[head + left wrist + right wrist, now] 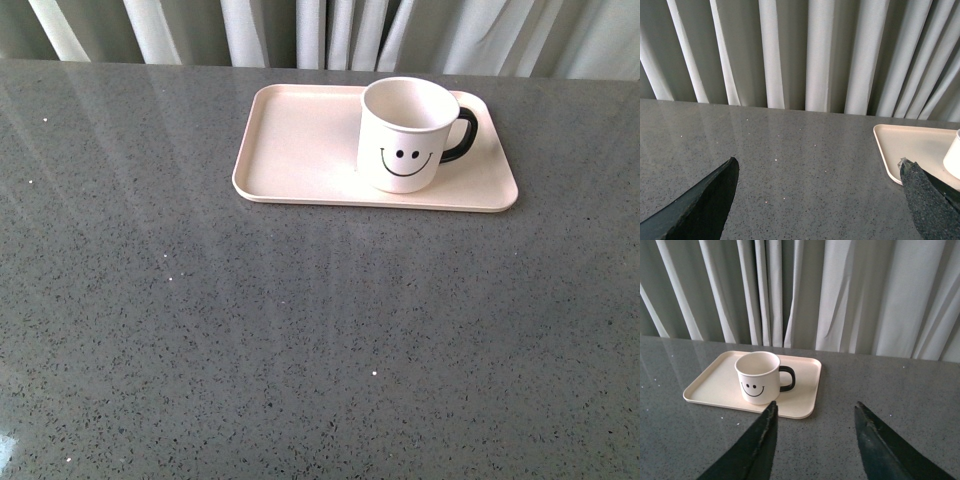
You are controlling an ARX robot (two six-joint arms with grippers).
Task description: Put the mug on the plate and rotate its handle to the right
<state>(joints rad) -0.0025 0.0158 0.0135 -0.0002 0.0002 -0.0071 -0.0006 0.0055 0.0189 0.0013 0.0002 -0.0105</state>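
Observation:
The white mug (405, 135) with a black smiley face stands upright on the right part of the pale pink-cream plate (290, 150). Its black handle (462, 135) points to the right. No arm shows in the front view. In the right wrist view the mug (758, 377) stands on the plate (710, 385) with its handle (788, 379) visible; my right gripper (815, 407) is open and empty, back from the plate. My left gripper (817, 165) is open and empty over bare table; the plate's corner (900, 145) and a sliver of the mug (954, 160) show by one finger.
The grey speckled table (300, 330) runs wide in front of the plate. Pale curtains (320, 30) hang along the table's far edge, just behind the plate.

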